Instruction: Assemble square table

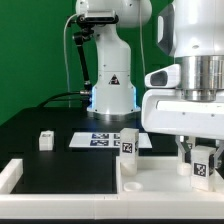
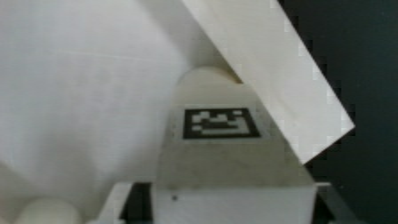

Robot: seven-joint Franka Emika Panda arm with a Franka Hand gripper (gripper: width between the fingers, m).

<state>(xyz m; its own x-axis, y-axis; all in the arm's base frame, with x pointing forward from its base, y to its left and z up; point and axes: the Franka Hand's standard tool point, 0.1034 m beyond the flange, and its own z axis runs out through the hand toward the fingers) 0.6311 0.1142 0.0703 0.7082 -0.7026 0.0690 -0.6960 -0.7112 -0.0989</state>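
Observation:
The square table's white panel (image 1: 160,180) lies flat at the exterior view's lower right. My gripper (image 1: 203,172) is shut on a short white tagged leg (image 1: 203,165) and holds it upright just over the panel's right part. In the wrist view the same leg (image 2: 221,122) fills the space between my fingers (image 2: 125,200), with the panel (image 2: 89,80) below it. A second leg (image 1: 128,143) stands upright at the panel's far left corner. A third leg (image 1: 45,141) lies on the black table to the left. The fourth leg stands at the panel's far right corner, partly hidden behind the gripper.
The marker board (image 1: 100,140) lies flat behind the panel. The low white border wall (image 1: 15,176) runs along the front and left, and it crosses the wrist view (image 2: 267,60) as a slanted bar. The robot base (image 1: 112,90) stands at the back.

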